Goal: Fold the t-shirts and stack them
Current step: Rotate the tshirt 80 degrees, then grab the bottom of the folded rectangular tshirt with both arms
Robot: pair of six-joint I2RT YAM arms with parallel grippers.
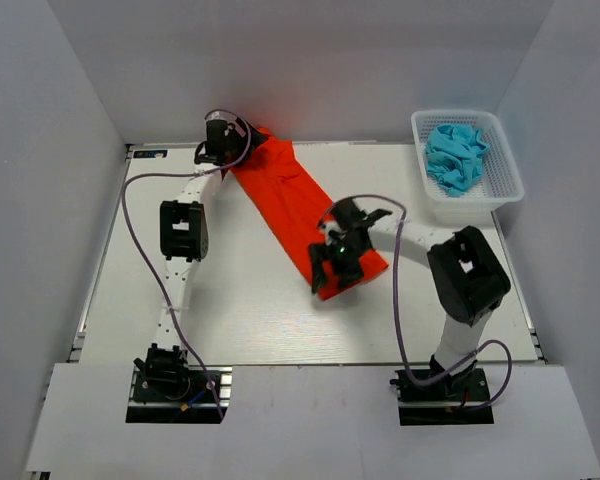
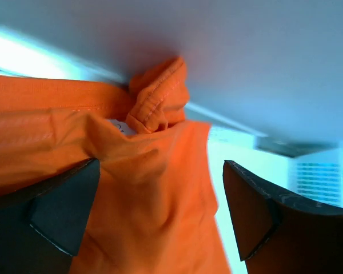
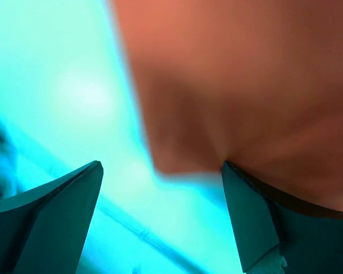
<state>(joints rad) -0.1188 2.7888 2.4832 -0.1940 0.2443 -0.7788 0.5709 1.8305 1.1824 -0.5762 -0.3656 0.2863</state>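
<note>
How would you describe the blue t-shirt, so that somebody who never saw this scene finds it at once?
Start at the white table and look to its far right corner, where a white mesh basket stands. The blue t-shirt lies crumpled inside it. Unlike the orange-red t-shirt spread in a long diagonal strip on the table, it is light blue and bunched.

The orange-red t-shirt (image 1: 292, 205) lies as a long diagonal strip; the blue t-shirt (image 1: 458, 158) sits crumpled in a basket (image 1: 470, 208).

T-shirt (image 1: 285, 190) diagonal across table (image 1: 240, 315) centre; basket (image 1: 470, 211) far right, second shirt (image 1: 455, 160) inside.
</note>
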